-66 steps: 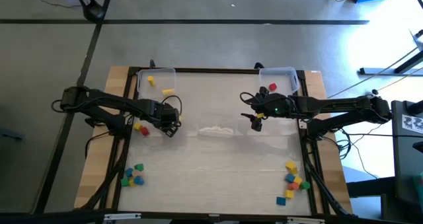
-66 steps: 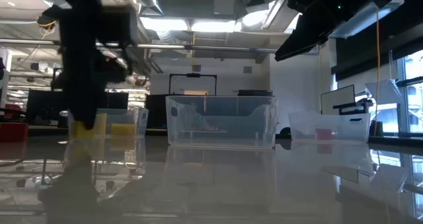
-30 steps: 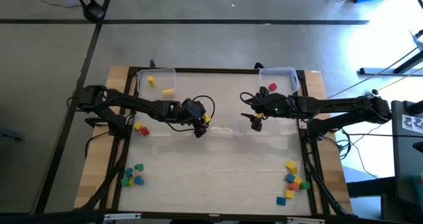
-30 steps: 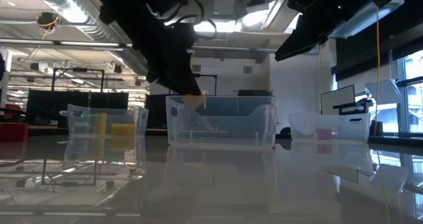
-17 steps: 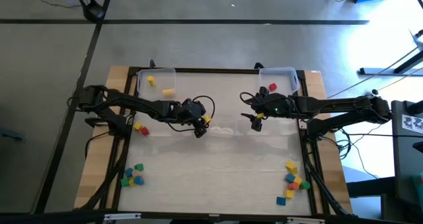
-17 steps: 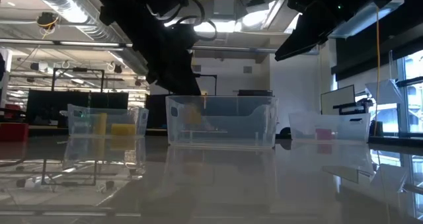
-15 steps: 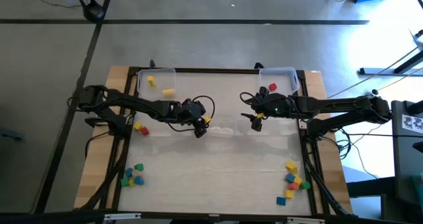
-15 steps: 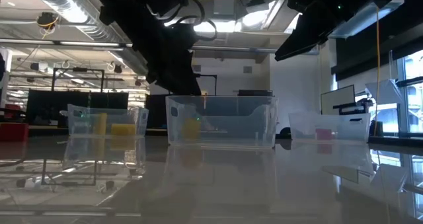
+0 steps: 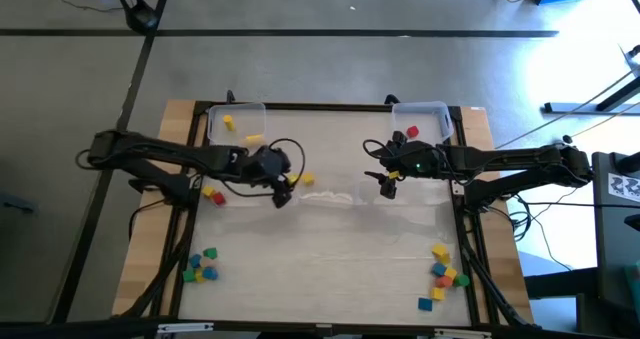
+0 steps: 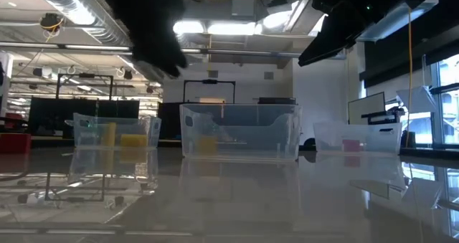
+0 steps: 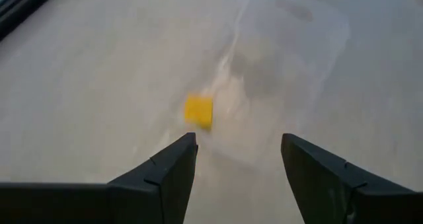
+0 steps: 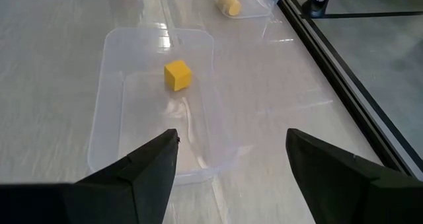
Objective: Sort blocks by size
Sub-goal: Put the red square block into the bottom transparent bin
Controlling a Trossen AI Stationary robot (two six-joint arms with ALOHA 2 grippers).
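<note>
A yellow block [image 9: 306, 179] lies on the floor of the clear middle bin [image 10: 240, 132], near its left end; the wrist views show this block [image 11: 198, 111] [image 12: 177, 74] too. My left gripper [image 9: 283, 194] hangs open just left of that bin, above the table, with nothing between its fingers [image 11: 165, 174]. My right gripper [image 9: 388, 186] waits open above the bin's right end. More blocks lie in heaps at the near left [image 9: 201, 267] and near right [image 9: 443, 274].
A clear bin at the far left [image 9: 236, 127] holds two yellow pieces. Another at the far right [image 9: 420, 119] holds a red one [image 9: 412, 132]. A red and a yellow block [image 9: 213, 194] lie under the left arm. A dark frame borders the table.
My left gripper let go of the yellow block above the middle bin's left end. The block fell into the bin and came to rest on its floor. The gripper then drew back toward the table's left edge and rose.
</note>
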